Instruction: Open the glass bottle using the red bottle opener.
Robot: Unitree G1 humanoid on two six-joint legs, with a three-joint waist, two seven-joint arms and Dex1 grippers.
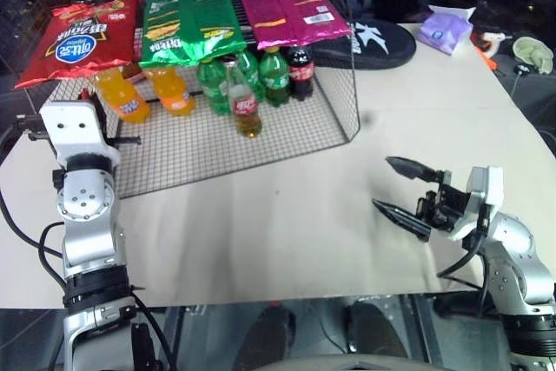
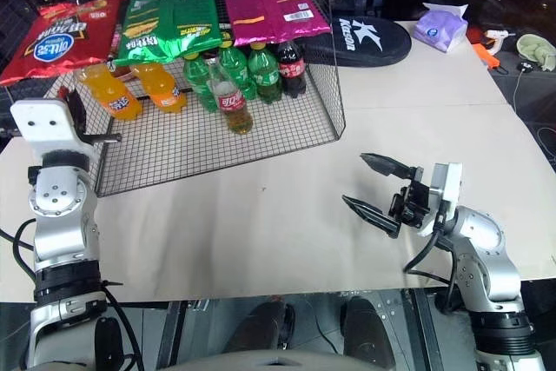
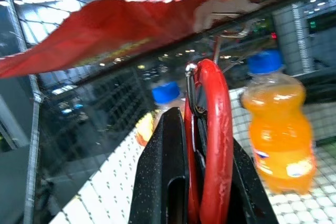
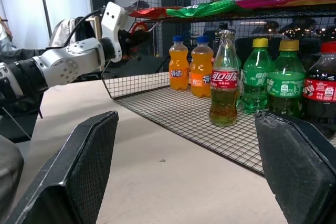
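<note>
Bottle opener (image 3: 210, 145) pinched in left jaws (image 3: 202, 182) nr rack edge; right jaws (image 1: 401, 188) spread over bare table (image 1: 287, 223).

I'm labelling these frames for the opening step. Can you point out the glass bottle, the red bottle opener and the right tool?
glass bottle (image 4: 224, 80): right wrist view, on its red label.
red bottle opener (image 3: 218, 129): left wrist view, on its ring-shaped head.
right tool (image 1: 407, 190): left eye view, midway between its open fingertips.
</note>
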